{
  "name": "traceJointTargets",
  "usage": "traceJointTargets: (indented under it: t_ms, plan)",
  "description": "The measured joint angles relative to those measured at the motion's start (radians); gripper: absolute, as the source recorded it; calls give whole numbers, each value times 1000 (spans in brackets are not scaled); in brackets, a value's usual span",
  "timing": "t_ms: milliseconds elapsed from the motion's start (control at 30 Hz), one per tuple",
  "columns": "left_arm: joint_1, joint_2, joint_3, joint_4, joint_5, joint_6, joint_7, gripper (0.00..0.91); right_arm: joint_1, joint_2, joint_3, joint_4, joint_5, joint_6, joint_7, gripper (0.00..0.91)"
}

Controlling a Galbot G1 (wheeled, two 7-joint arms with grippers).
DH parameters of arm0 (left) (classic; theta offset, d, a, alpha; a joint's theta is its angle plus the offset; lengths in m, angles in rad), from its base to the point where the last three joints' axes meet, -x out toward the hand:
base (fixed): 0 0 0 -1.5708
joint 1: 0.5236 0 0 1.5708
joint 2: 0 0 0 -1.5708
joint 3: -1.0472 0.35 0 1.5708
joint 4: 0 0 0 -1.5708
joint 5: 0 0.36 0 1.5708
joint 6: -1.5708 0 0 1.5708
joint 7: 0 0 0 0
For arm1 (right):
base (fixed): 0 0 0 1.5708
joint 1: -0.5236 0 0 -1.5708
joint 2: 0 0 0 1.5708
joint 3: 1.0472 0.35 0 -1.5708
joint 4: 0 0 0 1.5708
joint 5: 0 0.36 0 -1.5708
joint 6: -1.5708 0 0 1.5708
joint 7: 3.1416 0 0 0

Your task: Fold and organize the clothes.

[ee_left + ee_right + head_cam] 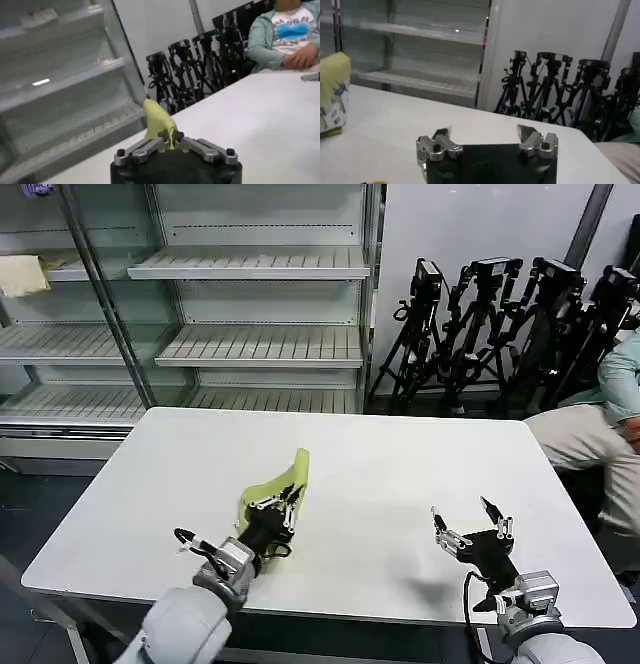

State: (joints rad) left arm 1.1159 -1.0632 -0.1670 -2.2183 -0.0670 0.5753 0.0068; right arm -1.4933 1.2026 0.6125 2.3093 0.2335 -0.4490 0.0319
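The clothes are one lime-green T-shirt [283, 481], bunched into a narrow upright wad held above the white table [380, 474], left of centre. My left gripper [279, 502] is shut on its middle, the green fabric [158, 120] pinched between the fingertips and rising above them. A white-and-dark print shows on the shirt [332, 95] in the right wrist view. My right gripper [472, 521] hovers open over the table's near right part, well apart from the shirt, with nothing between its fingers [526, 134].
Metal shelving [250, 264] stands behind the table, with a pale cream cloth [22, 274] on a left shelf. Black tripods [500, 324] cluster at the back right. A seated person [600, 424] is beside the table's right edge.
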Motion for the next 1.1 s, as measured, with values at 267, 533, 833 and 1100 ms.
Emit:
traceJointTargets:
  t_ms: [267,533,833,1100]
  plan:
    - [40,208,-257,-3,7,-20,133,0,14,14,-10,-5,0,3,-2,907]
    - [145,383,-535,31,79,-92,248,0,14,25,-20,-11,-4,13,-5,907]
    - [222,362,-535,-12,306,-166,288,10,-14,17,-1,0,-3,22,-7,907]
    - [266,186,-249,-20,380,-172,161,10,-26,13,14,7,-3,22,-7,907]
